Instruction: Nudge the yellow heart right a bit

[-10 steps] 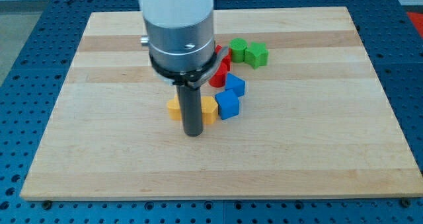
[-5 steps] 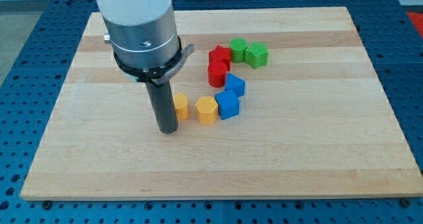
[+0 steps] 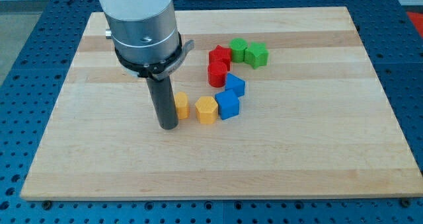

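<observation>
Camera view: wooden board [image 3: 317, 151] on a blue perforated table [image 3: 26, 65], the board filling most of the frame. No gripper on this arm; it ends in a dark rod under a grey metal collar [image 3: 145, 42], and my tip [image 3: 168, 127] rests on the board left of centre. Yellow heart [image 3: 180, 106] sits just right of the rod, touching or nearly so, its left part hidden behind the rod so the heart shape is hard to make out. Near its right, a small gap between, a yellow hexagon-like block [image 3: 207, 110]. Touching that on the right, a blue block [image 3: 227, 105], and a second blue block [image 3: 234, 84] just above it. Higher up, a red cylinder-like block [image 3: 217, 73] below a red star [image 3: 219, 55]. At upper right of the cluster, two green blocks [image 3: 238, 50] [image 3: 257, 55] side by side. The yellow hexagon stands directly in the heart's path to the right. Open board lies along the bottom, the left side and the far right, well clear of all edges.
</observation>
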### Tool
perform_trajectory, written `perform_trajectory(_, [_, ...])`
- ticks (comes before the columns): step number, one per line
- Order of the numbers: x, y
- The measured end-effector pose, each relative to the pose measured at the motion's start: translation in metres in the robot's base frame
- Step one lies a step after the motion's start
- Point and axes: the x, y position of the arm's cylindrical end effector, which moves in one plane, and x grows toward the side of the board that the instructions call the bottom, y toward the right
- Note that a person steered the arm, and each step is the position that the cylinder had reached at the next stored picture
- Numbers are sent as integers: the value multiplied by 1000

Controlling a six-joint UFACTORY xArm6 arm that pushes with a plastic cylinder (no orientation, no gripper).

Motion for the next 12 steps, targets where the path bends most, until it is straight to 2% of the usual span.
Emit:
perform_trajectory(2, [-4,-17])
perform_trajectory(7, [-18,-9])
perform_trajectory(9, [-41,-36])
perform_trajectory(12, [-42,-24])
